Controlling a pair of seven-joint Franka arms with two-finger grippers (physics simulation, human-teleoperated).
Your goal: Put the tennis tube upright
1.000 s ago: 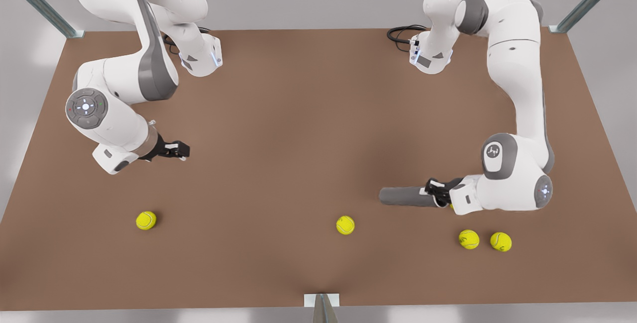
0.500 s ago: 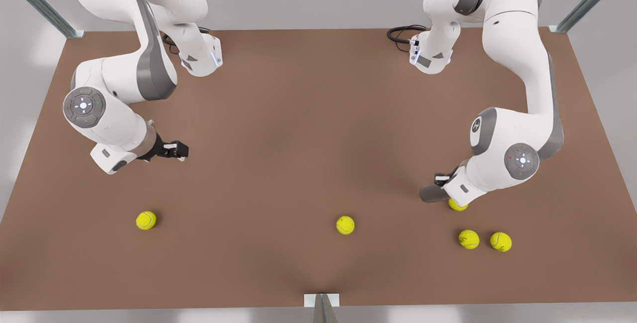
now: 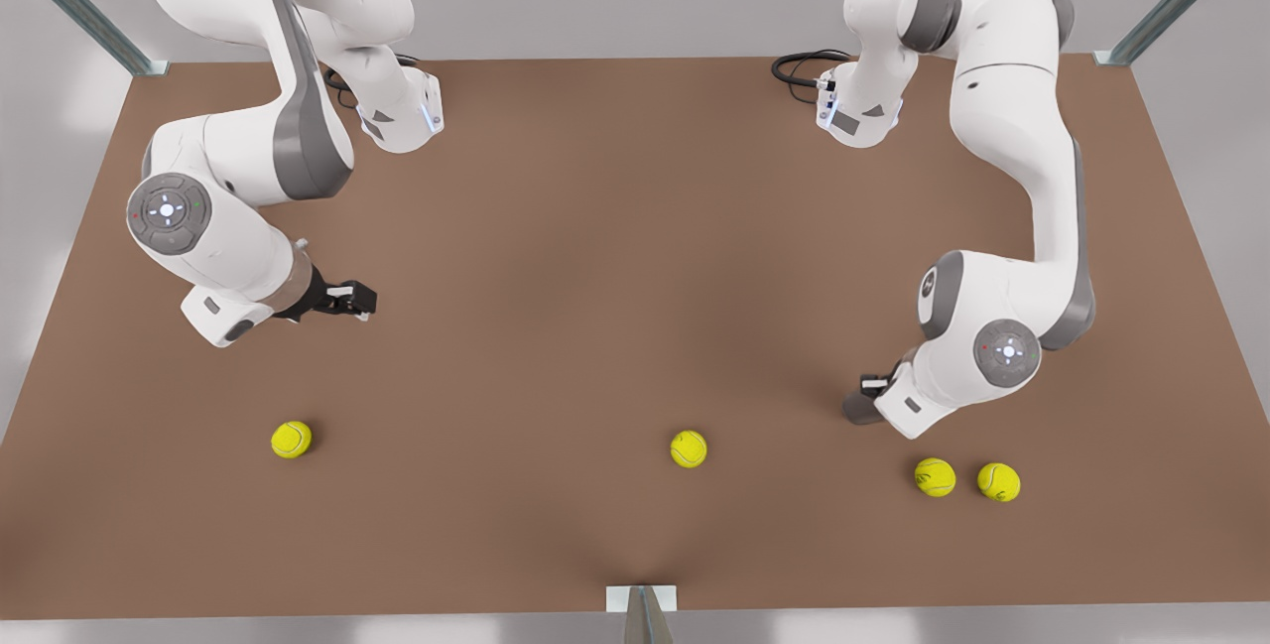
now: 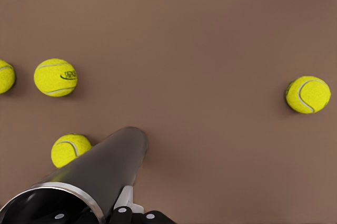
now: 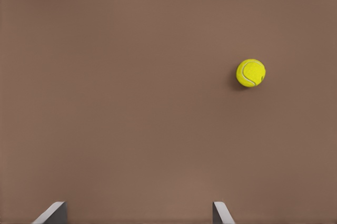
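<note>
The tennis tube (image 3: 859,409) is a dark grey cylinder on the front view's right, mostly hidden under a white wrist. It stands steeply on end, its lower end on or just above the table. In the left wrist view the tennis tube (image 4: 108,168) runs from its lighter rim near the camera down toward the table. My left gripper (image 3: 875,390) is shut on it near the rim. My right gripper (image 3: 363,302) waits on the front view's left, open, with nothing between its fingertips (image 5: 54,212).
Yellow tennis balls lie on the brown table (image 3: 595,257): one (image 3: 291,440) at the front view's left, one (image 3: 689,449) in the middle, and two (image 3: 935,477) (image 3: 998,482) close by the tube. Another ball (image 4: 70,149) sits right beside the tube's lower end.
The left arm has swung the tube from lying flat on the table to steeply on end. Its wrist now covers the ball beside the tube. The right arm has barely moved.
</note>
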